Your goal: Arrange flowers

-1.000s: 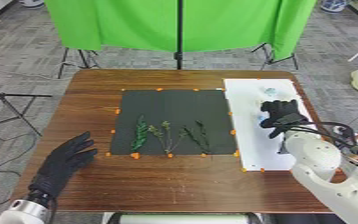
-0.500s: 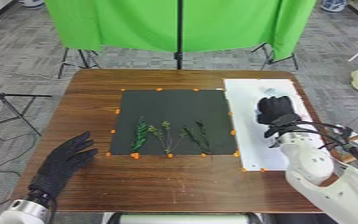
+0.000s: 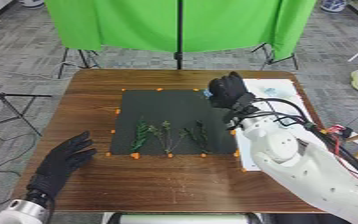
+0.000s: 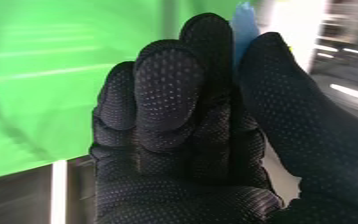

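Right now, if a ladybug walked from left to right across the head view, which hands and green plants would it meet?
Left hand → leafy green stem → thin, pale green sprig → dark green sprigs → right hand.

Room for passing is left over the desk [image 3: 149, 187] between the left hand [image 3: 64, 156] and the right arm [image 3: 278, 142], and across the left far part of the dark mat [image 3: 144, 105]. The mat's near part is occupied by green sprigs [image 3: 141, 135]. Its far right corner is blocked by the right hand [image 3: 229, 91]; the white board [image 3: 257, 83] is crossed by the right arm.
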Robot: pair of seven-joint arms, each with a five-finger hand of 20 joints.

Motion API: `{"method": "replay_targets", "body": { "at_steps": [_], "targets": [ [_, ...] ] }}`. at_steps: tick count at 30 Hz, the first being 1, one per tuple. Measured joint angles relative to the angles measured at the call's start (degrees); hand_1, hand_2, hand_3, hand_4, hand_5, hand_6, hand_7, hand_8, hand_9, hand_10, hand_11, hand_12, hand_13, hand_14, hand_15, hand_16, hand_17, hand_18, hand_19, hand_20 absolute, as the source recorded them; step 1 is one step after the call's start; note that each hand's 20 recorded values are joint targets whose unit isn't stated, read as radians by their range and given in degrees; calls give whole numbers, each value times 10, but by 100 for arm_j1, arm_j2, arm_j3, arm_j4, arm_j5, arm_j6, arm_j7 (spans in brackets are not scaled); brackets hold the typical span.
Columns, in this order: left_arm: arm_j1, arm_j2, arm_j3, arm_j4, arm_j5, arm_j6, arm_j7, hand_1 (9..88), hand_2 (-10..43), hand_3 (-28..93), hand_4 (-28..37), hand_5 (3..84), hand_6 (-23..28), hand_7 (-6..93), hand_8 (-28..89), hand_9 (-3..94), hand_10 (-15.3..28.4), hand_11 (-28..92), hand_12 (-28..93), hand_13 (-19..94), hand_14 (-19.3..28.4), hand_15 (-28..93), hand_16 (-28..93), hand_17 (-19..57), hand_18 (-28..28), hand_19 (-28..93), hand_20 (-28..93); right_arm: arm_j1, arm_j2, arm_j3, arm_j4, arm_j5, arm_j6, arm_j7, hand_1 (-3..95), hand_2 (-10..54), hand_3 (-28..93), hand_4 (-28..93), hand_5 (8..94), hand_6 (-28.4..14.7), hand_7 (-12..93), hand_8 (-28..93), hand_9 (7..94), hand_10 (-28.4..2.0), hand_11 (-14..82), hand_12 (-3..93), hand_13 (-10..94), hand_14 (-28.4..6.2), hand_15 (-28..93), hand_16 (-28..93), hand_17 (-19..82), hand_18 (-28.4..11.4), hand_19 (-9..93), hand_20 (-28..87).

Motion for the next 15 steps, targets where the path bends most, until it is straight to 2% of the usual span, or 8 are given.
{"method": "replay_targets", "body": {
  "at_steps": [3,8,12,15],
  "targets": [
    [-42,59,-26,2,0,-4,-57,242,-1,698,-283,315,52,170,-104,269,116,222,140,228,138,465,-43,-113,208,522,34,335,-458,-249,62,9,-342,-326,476,-95,864,-283,746,25,473,-132,893,-38,187,474,797,0,511,383,291,-159,748,423],
    [-159,237,-94,18,0,-5,-154,241,0,697,-283,314,51,170,-104,270,116,221,141,228,137,464,-43,-113,209,522,35,726,-1190,-807,172,-36,-694,-317,477,-95,858,-283,743,24,475,-132,889,-38,189,475,795,-1,514,383,289,-159,747,424],
    [-239,395,-144,23,-2,11,-168,242,0,697,-283,309,50,171,-103,265,114,220,141,223,136,462,-43,-113,209,523,35,826,-1676,-1135,262,-207,-1064,-391,478,-95,856,-283,742,25,478,-134,888,-39,190,474,793,-2,517,382,287,-160,746,425],
    [-279,461,-154,24,-4,41,-170,243,0,695,-283,308,49,171,-104,263,113,219,142,221,135,461,-42,-113,209,523,34,923,-1924,-1472,323,-381,-1378,-420,477,-95,857,-283,740,26,481,-134,887,-36,191,473,793,-3,522,382,287,-159,747,426]
  ]
}}
